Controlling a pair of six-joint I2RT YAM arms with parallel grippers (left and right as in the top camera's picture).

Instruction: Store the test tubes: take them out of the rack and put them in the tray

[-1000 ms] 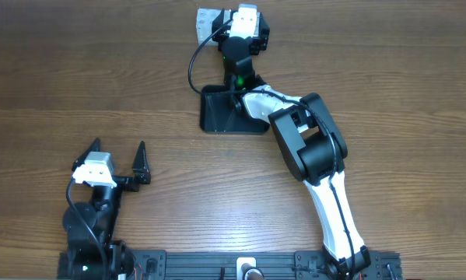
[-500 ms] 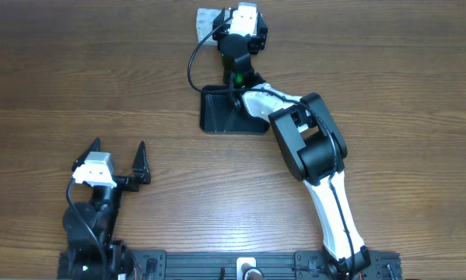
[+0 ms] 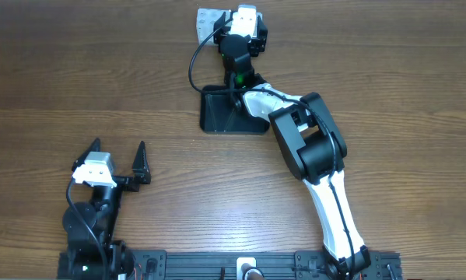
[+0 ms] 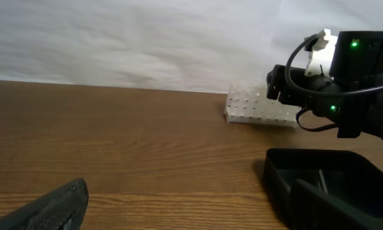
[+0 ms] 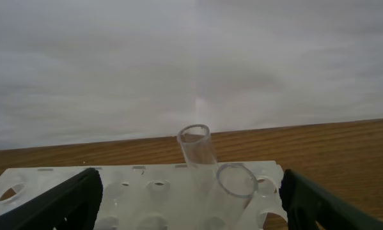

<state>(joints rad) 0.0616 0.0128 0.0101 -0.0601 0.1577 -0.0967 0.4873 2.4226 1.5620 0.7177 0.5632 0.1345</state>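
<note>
Right hand (image 5: 194,203) is spread wide, released, flanking two test tubes (image 5: 197,150) standing in the white rack (image 3: 208,23), upper middle of the top view. Black tray (image 3: 219,115) sits just below the rack. Left hand (image 3: 118,148) is released, lower left.

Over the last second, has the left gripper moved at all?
No. In the top view the left gripper sits open at the same spot on the table, no nearer to or farther from the black tray than before.
</note>
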